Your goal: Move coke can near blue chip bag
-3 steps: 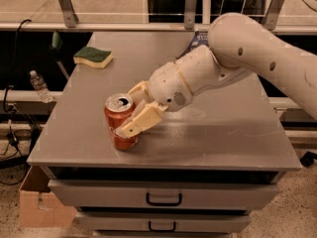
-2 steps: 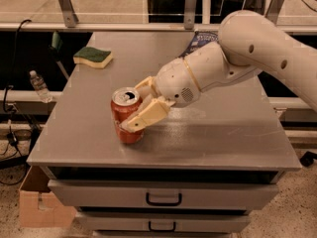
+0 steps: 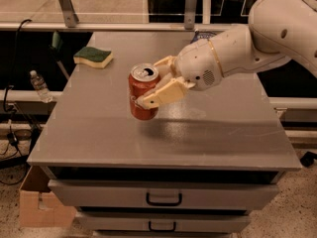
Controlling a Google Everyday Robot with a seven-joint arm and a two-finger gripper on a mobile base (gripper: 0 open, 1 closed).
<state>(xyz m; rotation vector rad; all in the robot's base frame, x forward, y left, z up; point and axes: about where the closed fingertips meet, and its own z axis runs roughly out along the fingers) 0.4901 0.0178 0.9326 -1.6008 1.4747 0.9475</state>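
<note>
Since a second ago the arm has carried its load rightward and toward the back of the table, so I now see the gripper (image 3: 151, 83) near the middle of the top instead of by the front-left part. It is clamped on the coke can (image 3: 139, 87), one cream finger (image 3: 159, 94) laid across the near side and the other behind it, pinching the body below the rim so the can sits upright and the open top faces up. The can appears to ride just clear of the surface, judging by the soft shadow spread under it and to its right; I'd say that is deliberate, so thin aluminium doesn't drag on the table (image 3: 99, 133). Its red wall is smooth and round, with a silver lid. Behind the white, glossy forearm (image 3: 233, 48), only a dark blue corner of the blue chip bag (image 3: 203, 34) shows at the far edge, well apart from the can; the arm hides the rest. A green-and-yellow sponge (image 3: 93, 57) lies at the back left, soft-edged and out of my path. The tabletop is grey, with drawers (image 3: 163, 197) beneath it.
</note>
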